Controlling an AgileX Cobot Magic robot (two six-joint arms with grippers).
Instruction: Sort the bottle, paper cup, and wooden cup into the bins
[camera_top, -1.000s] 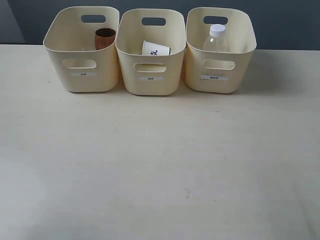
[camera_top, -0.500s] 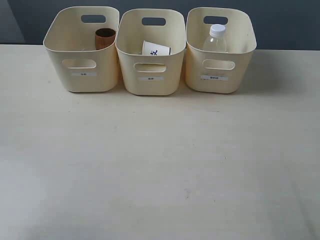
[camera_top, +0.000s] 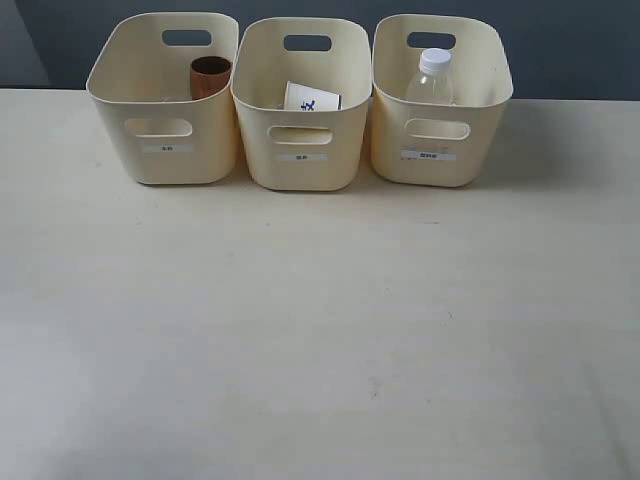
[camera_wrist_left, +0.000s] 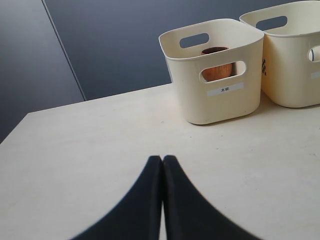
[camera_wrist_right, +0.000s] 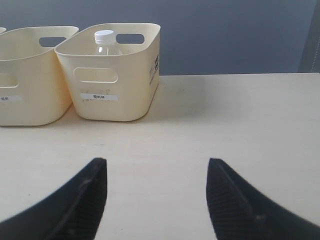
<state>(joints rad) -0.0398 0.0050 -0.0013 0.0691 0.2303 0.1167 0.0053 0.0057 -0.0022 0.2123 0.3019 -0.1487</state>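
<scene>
Three cream bins stand in a row at the back of the table. The left bin (camera_top: 165, 150) holds the reddish-brown wooden cup (camera_top: 210, 76), also seen through the bin's cut-out as the wooden cup (camera_wrist_left: 216, 70). The middle bin (camera_top: 300, 160) holds the white paper cup (camera_top: 312, 97) with its blue mark. The right bin (camera_top: 437, 155) holds the clear bottle (camera_top: 432, 78) with a white cap, shown too as the bottle (camera_wrist_right: 105, 40). Neither arm shows in the exterior view. My left gripper (camera_wrist_left: 162, 159) is shut and empty over the table. My right gripper (camera_wrist_right: 156, 165) is open and empty.
The pale table (camera_top: 320, 330) stretches in front of the bins. A dark grey wall (camera_top: 560, 40) rises behind them. The table's far edge runs just behind the bins.
</scene>
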